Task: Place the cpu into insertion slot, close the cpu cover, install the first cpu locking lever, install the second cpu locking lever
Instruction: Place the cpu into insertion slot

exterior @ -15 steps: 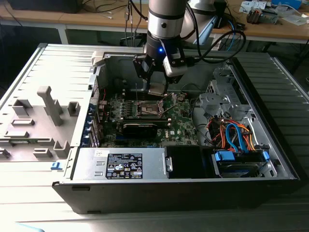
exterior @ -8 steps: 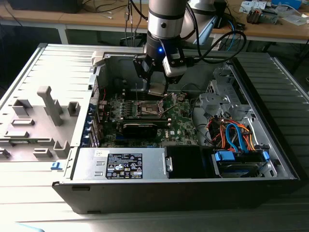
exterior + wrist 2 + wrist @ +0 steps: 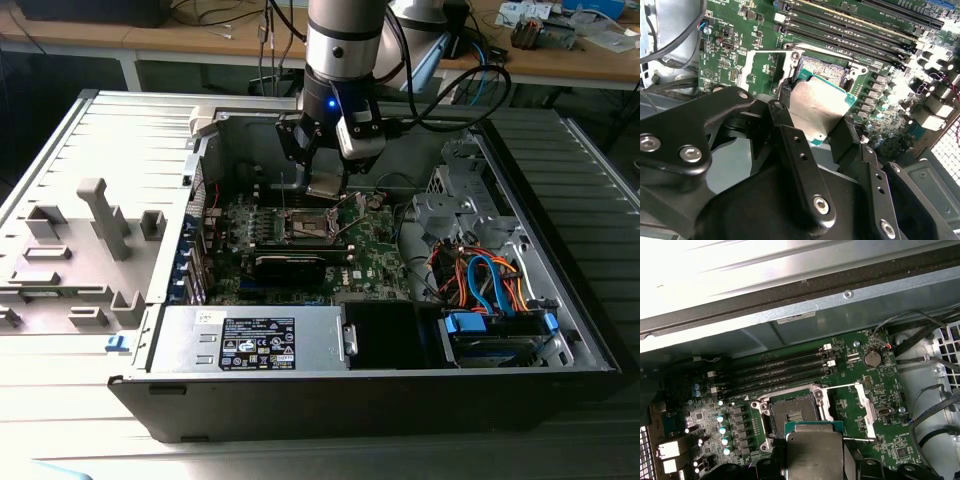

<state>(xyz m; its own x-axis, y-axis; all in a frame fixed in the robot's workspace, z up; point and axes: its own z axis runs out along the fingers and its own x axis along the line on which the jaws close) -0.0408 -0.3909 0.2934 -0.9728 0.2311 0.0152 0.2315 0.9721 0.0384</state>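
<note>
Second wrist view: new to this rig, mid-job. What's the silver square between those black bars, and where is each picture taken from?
The black bars are fingers of the gripper, and the silver square they clamp is the cpu. Both wrist views come from cameras on the robot arm; the exterior view looks into the open computer case from off the arm. The cpu hangs over the green motherboard, near the empty insertion slot, whose cpu cover is flipped open.

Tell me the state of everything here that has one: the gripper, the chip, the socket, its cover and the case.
gripper: shut on the cpu
cpu: held over the board, not seated
insertion slot: empty, uncovered
cpu cover: swung open
computer case: open, side panel off
</note>
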